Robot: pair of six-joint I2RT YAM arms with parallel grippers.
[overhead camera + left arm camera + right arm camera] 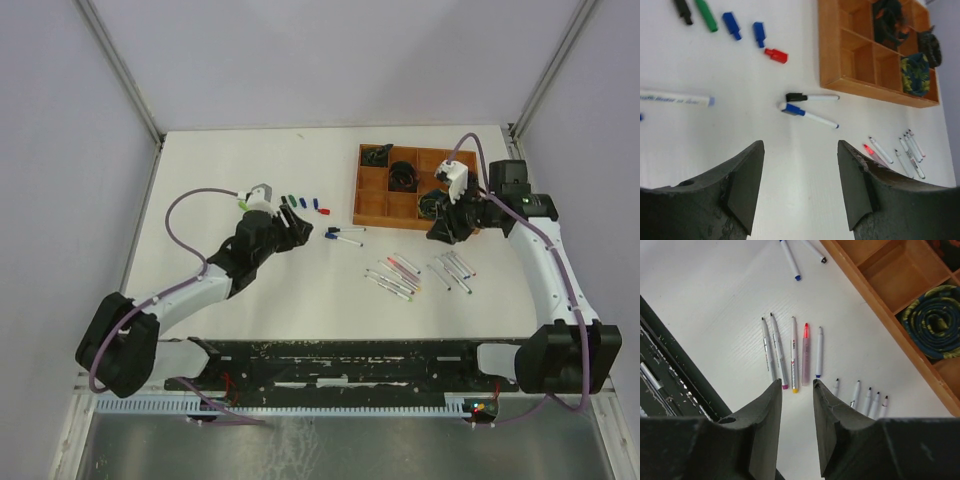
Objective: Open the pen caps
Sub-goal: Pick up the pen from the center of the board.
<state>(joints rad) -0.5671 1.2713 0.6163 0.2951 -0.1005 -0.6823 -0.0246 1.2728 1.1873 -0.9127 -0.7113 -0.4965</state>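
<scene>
Left gripper [800,160]: jaws stand wide apart, nothing between them, poised over bare table [790,75]. Right gripper [796,390]: jaws part by a narrow gap only, likewise empty. Loose pen caps [758,34] (black, green, two blue, one red) lie in a line beyond the left gripper. Two pens [812,97], one black-capped and one blue-capped, lie side by side just beside the wooden tray [830,50]. More pens lie in rows beneath the right gripper, apparently uncapped.
</scene>
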